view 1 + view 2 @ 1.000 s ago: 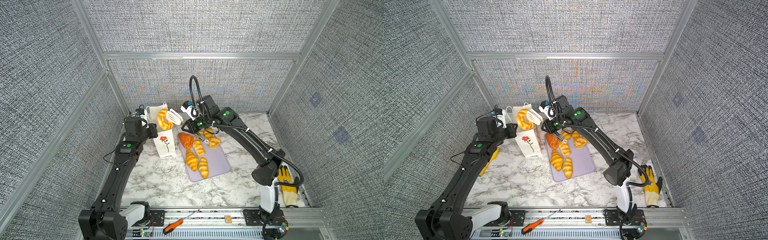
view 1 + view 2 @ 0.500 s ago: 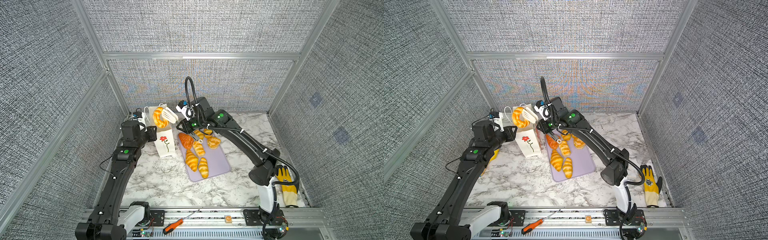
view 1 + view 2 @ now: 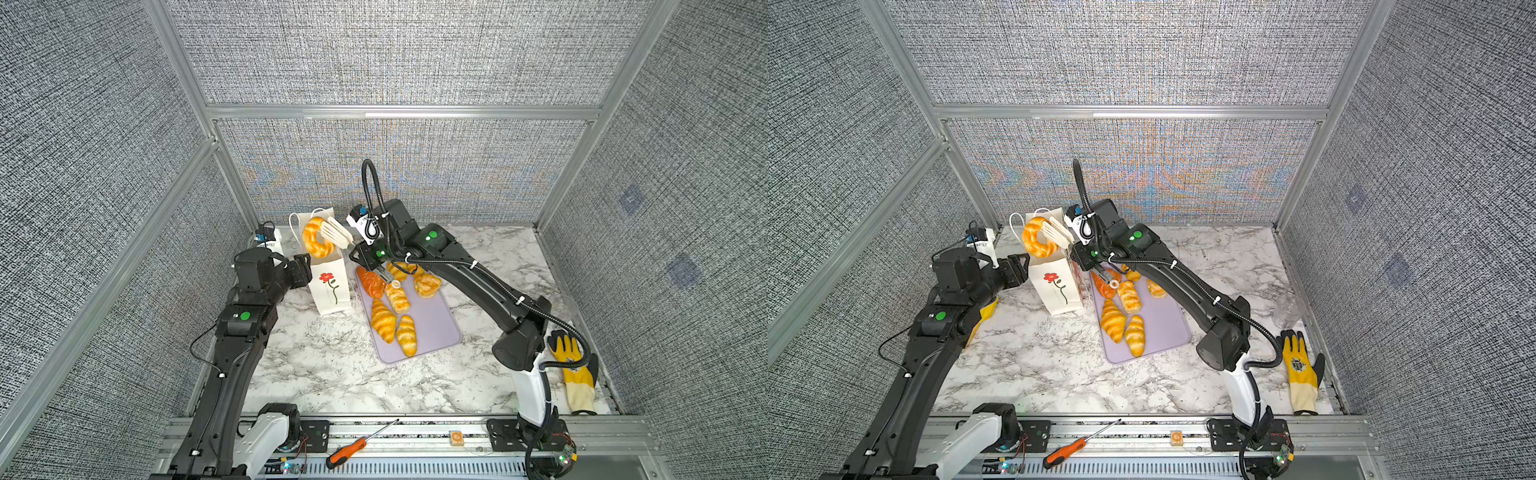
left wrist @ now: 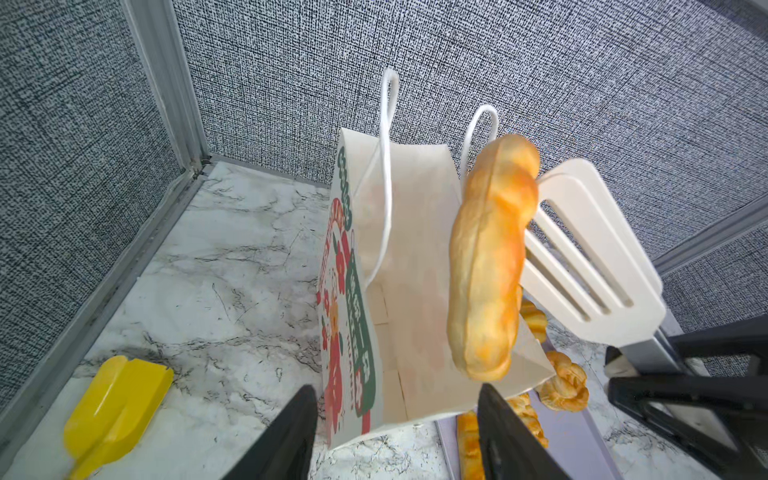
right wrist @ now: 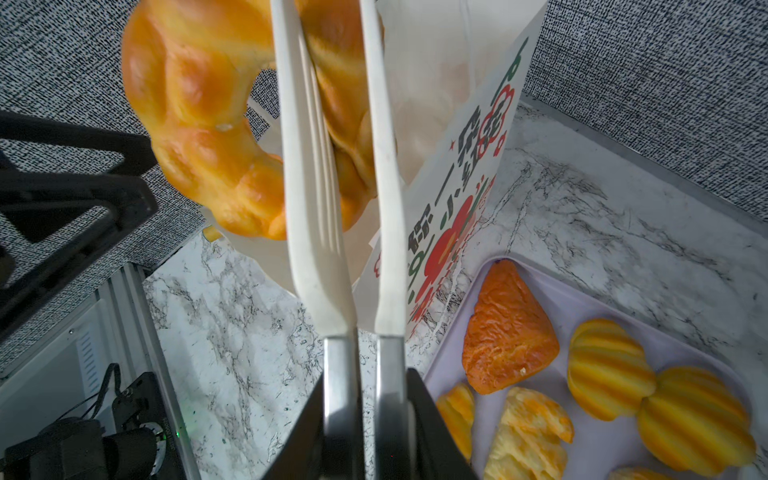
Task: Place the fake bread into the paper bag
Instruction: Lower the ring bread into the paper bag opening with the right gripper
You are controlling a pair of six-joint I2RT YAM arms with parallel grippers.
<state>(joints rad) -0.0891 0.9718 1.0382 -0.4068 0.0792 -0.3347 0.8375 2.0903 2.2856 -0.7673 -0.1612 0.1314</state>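
Note:
The white paper bag [image 3: 332, 286] [image 3: 1057, 286] [image 4: 415, 291] [image 5: 457, 145] stands upright at the back left, with a red flower on its front. My right gripper [image 3: 365, 255] [image 3: 1086, 257] [image 5: 365, 382] is shut on the metal handles of white tongs [image 3: 338, 232] [image 3: 1059, 235] [image 4: 590, 257] [image 5: 316, 208]. The tongs pinch a golden twisted ring of fake bread [image 3: 316, 243] [image 3: 1037, 243] [image 4: 486, 266] [image 5: 199, 124] over the bag's mouth. My left gripper [image 3: 305, 268] [image 3: 1019, 268] [image 4: 397, 395] is open just left of the bag, holding nothing. A reddish-brown croissant [image 3: 371, 282] [image 5: 507, 328] and several golden pastries lie on a lilac tray [image 3: 432, 328] [image 3: 1163, 324].
A yellow spatula [image 4: 116, 403] [image 3: 984, 311] lies on the marble left of the bag, near the wall. A yellow glove [image 3: 575, 374] rests at the right edge. An orange-handled screwdriver [image 3: 353, 449] lies on the front rail.
My left gripper has opened wide beside the bag. The right arm has carried the tongs and ring a little to the left, over the bag's mouth.

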